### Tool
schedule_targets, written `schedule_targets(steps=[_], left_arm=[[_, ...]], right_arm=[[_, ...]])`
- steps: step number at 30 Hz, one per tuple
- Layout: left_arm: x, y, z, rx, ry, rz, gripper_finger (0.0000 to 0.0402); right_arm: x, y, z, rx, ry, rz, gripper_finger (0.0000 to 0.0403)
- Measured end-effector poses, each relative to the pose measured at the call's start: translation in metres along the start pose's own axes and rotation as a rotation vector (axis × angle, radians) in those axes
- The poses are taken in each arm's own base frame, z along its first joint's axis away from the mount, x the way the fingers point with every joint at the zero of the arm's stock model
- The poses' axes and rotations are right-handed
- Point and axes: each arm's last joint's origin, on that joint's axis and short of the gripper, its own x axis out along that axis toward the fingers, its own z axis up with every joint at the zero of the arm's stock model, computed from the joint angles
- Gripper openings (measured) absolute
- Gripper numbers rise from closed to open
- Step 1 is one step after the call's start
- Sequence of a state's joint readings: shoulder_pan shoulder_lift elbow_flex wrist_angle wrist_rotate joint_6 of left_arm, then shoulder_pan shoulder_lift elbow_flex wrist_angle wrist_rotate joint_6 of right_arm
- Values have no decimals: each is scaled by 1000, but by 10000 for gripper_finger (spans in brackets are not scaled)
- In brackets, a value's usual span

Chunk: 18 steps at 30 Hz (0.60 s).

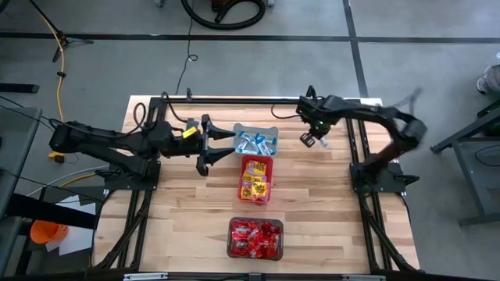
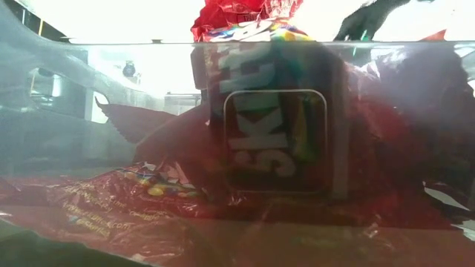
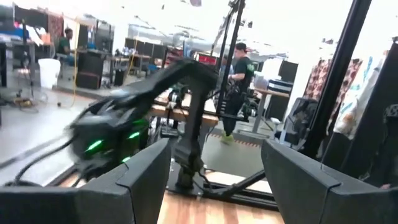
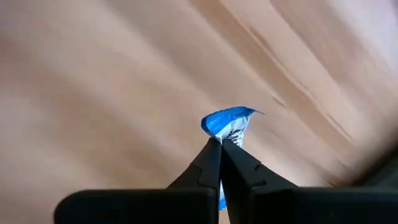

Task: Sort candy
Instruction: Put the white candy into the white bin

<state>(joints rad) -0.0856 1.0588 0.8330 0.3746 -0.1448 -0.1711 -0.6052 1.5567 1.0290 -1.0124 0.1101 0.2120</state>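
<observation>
Above the table (image 1: 328, 187), the right claw (image 4: 221, 144) pinched a blue-and-white candy (image 4: 229, 124) by its crinkly, light, probably slippery wrapper edge.

the worktop (image 1: 312, 203) was pale, matt wood planking; the candy (image 4: 227, 124) wore glossy crinkled wrappers; the bin (image 2: 44, 111) was clear, shiny plastic.

Three bins stand in a row down the middle of the counter (image 1: 328, 218): the far bin (image 1: 256, 140), the middle bin (image 1: 256, 179) just before it, and the near bin (image 1: 255, 238) set apart. Each holds candy. The left gripper (image 1: 209, 145) lies left of the far bin; the right gripper (image 1: 315, 140), right of it, pinches one packet (image 4: 227, 124) above the counter.
</observation>
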Motion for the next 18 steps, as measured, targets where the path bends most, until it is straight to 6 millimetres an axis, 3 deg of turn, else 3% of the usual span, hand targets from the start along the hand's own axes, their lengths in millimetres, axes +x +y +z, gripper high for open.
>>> schedule_targets(steps=[6, 10, 14, 18], left_arm=[[-9, 1, 10, 97, -41, 25, 239], [-10, 2, 12, 158, -50, 84, 239], [-9, 3, 11, 175, -47, 95, 239], [-8, 3, 8, 132, -28, 96, 239]], right_arm=[[-88, 43, -38, -47, -460, 359, 0], [-135, 72, -67, -221, -784, 549, 0], [-166, 98, -88, -406, -1062, 638, 0], [-177, 120, -97, -490, -1187, 693, 0]])
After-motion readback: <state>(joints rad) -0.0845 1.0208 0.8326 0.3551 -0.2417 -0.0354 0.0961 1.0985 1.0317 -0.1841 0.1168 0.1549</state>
